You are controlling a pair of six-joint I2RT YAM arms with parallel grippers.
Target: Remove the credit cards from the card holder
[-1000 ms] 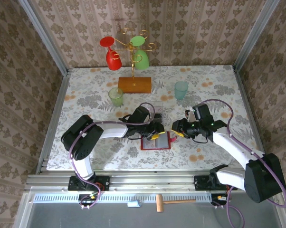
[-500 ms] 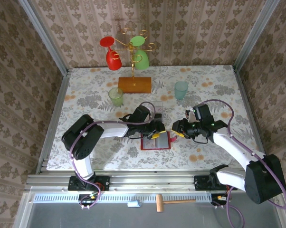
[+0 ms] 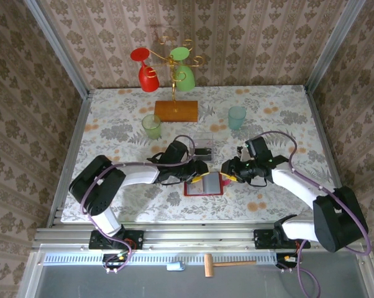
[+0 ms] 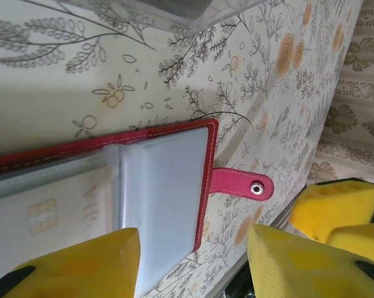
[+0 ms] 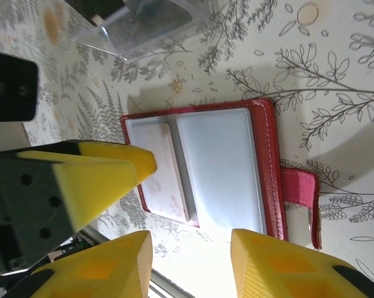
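Note:
The red card holder (image 3: 204, 185) lies open and flat on the flowered table, grey pockets up, its tab (image 4: 243, 184) sticking out on the right. A pale card with a chip and "VIP" print (image 4: 47, 214) sits inside the left pocket; it also shows as the card (image 5: 157, 166). The right pocket (image 5: 221, 164) looks plain grey. My left gripper (image 4: 193, 267) hovers open over the holder's left half. My right gripper (image 5: 190, 267) is open just off the holder's right edge, beside the tab (image 5: 299, 192). The left gripper's finger (image 5: 81, 180) crosses the holder's left side.
A clear plastic box (image 3: 203, 143) stands just behind the holder, also seen as the box (image 5: 143, 25). Further back are two cups (image 3: 151, 126) (image 3: 237, 117) and a wooden-based stand with hanging glasses (image 3: 176, 110). The table's front edge (image 3: 193, 217) is close.
The left arm has drawn back a little to the left, uncovering more of the clear box. The right gripper has come down a little, still beside the holder's tab.

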